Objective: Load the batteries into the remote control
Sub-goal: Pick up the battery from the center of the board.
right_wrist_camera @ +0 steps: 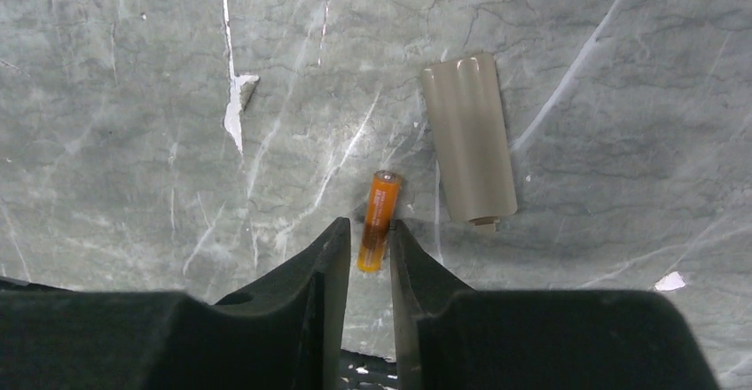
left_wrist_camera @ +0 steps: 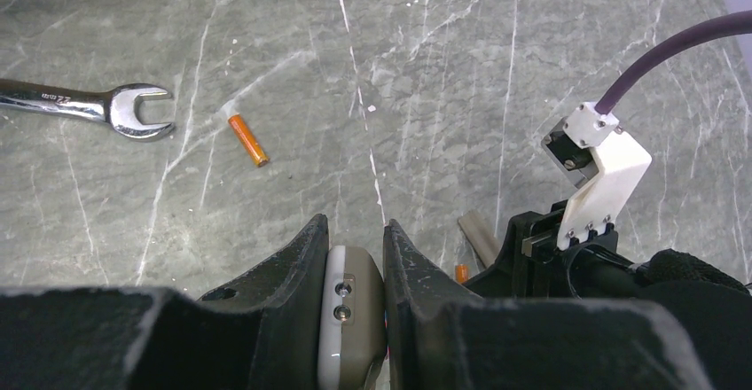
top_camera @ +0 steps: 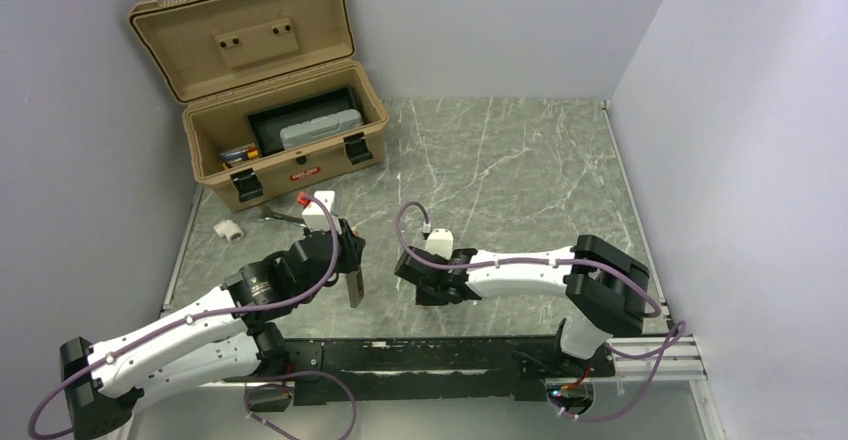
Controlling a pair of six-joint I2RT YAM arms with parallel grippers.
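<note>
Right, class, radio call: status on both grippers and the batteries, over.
Left gripper shut on remote control. Right gripper straddling one battery, grip unclear. Second battery loose by wrench. Cover lies alongside, clear of jaws.

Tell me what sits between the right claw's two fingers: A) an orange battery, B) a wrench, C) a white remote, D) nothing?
A: the right wrist view shows an orange battery lying between the fingers of the right gripper, beside a beige cover.
</note>
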